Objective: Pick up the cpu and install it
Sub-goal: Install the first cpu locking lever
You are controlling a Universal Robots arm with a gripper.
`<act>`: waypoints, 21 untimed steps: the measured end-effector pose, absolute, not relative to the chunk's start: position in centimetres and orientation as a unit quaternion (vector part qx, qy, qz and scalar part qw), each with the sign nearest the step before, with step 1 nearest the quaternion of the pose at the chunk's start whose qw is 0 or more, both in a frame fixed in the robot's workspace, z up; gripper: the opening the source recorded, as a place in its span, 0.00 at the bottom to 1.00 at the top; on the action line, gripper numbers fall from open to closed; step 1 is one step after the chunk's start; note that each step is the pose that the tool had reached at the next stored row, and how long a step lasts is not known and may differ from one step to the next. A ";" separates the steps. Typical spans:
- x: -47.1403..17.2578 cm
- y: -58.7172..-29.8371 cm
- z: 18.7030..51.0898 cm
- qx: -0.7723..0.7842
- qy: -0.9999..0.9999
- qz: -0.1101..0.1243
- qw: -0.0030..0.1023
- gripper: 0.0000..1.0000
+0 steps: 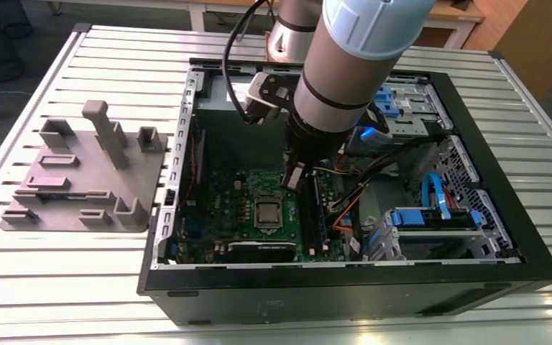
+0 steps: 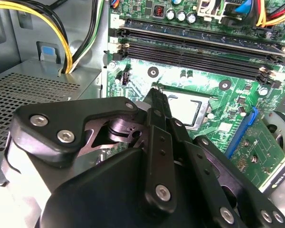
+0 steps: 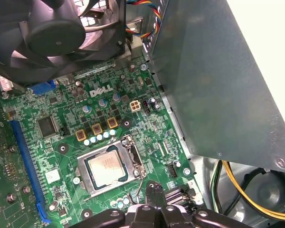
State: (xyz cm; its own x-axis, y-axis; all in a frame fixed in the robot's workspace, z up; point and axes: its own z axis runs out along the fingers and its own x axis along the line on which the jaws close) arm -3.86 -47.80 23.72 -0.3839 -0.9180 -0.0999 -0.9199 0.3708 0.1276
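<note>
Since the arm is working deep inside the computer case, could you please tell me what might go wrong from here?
1. The gripper hangs close above the motherboard beside the cpu, which already sits in its socket; a careless descent could scrape the socket frame or nearby parts.
2. Yellow and black cables run beside the power supply near the arm and might snag.
3. The memory sticks lie close to the socket and could be knocked.

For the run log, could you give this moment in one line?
gripper: shut, empty | cpu: in socket | gripper above it
</note>
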 end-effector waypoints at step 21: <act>-3.9 -48.6 23.1 -0.605 0.792 0.080 0.001 0.10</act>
